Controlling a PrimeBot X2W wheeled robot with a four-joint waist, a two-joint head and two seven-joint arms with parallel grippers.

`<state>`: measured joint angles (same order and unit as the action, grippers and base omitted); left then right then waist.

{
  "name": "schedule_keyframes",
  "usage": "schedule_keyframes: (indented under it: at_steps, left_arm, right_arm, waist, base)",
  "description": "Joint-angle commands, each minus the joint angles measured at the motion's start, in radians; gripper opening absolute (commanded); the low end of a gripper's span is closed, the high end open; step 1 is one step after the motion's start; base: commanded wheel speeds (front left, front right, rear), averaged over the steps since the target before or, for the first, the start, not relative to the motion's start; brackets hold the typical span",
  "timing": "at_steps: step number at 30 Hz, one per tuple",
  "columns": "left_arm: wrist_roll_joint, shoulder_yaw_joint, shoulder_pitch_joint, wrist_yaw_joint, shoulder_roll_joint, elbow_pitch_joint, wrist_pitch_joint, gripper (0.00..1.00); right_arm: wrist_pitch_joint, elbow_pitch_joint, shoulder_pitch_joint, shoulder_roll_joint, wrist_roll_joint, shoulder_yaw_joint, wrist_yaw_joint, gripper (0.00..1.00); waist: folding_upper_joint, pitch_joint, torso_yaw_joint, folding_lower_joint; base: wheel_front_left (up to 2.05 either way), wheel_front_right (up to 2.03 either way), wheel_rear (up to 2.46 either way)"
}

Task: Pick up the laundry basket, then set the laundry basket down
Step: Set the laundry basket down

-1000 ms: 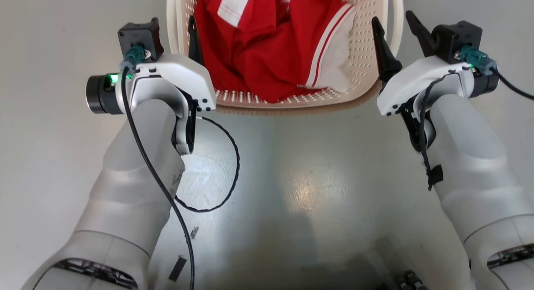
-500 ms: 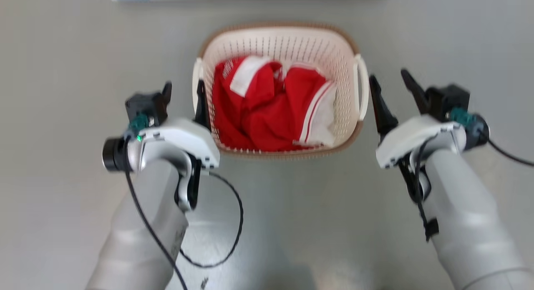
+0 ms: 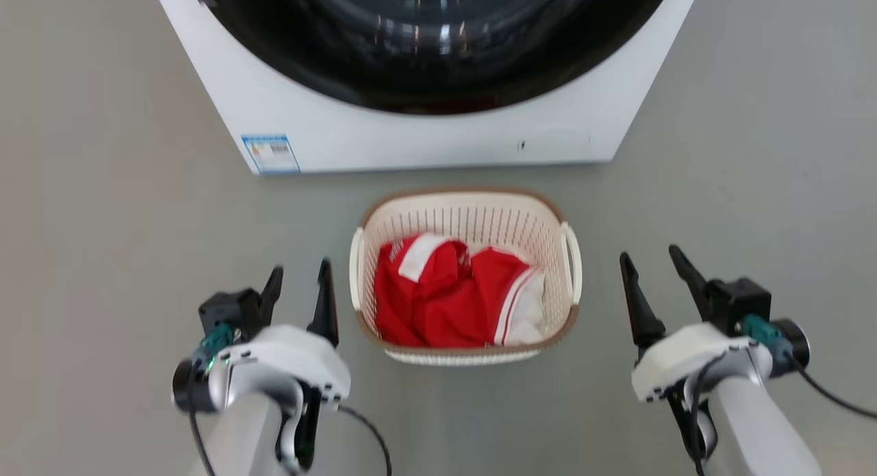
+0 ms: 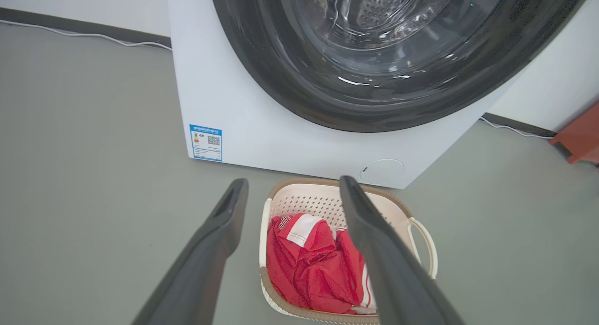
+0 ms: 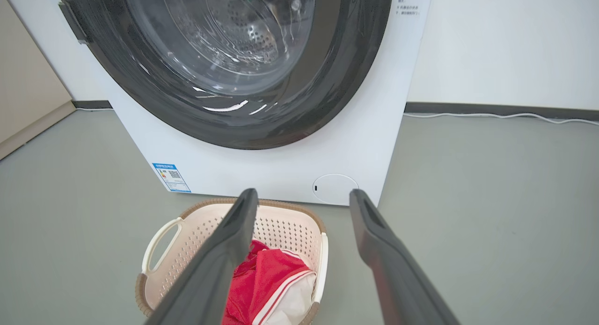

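Grey floor [image 3: 103,257] | laundry basket [image 3: 473,219] ungripped, both jaws apart | left wrist: orange object [image 4: 578,140]

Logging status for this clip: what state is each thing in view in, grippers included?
laundry basket: upright on the floor in front of the washing machine, held by neither gripper.
red and white garment: crumpled inside the basket.
washing machine door: looks shut.
left gripper: open, empty, left of the basket, not touching it.
right gripper: open, empty, right of the basket, apart from it.
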<state>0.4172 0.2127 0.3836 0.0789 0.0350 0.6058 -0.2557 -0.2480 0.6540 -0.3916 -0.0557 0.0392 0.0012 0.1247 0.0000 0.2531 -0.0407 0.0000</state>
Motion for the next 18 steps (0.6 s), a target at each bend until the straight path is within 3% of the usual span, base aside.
schedule_keyframes:
  at_steps: [1,12,18]
  left_arm:
    - [-0.013,-0.043,-0.028,-0.009,0.015,-0.035,-0.006,1.0]
    - [-0.04,-0.108,-0.225,-0.065,0.015,-0.127,-0.006,1.0]
    - [-0.077,-0.146,-0.322,-0.066,0.015,-0.187,-0.006,1.0]
  right_arm:
    - [-0.014,-0.049,0.031,0.005,0.004,0.023,0.006,1.0]
    - [-0.014,-0.225,0.236,0.005,-0.003,0.004,0.006,1.0]
    - [-0.014,-0.32,0.331,0.005,-0.014,-0.028,0.006,1.0]
  waist:
    - [0.0,-0.074,0.0,0.0]
    - [0.0,-0.217,0.006,0.0]
    - [0.0,-0.265,0.005,0.0]
  base:
    - [0.0,0.0,0.0]
    - [0.0,0.0,0.0]
    - [0.0,0.0,0.0]
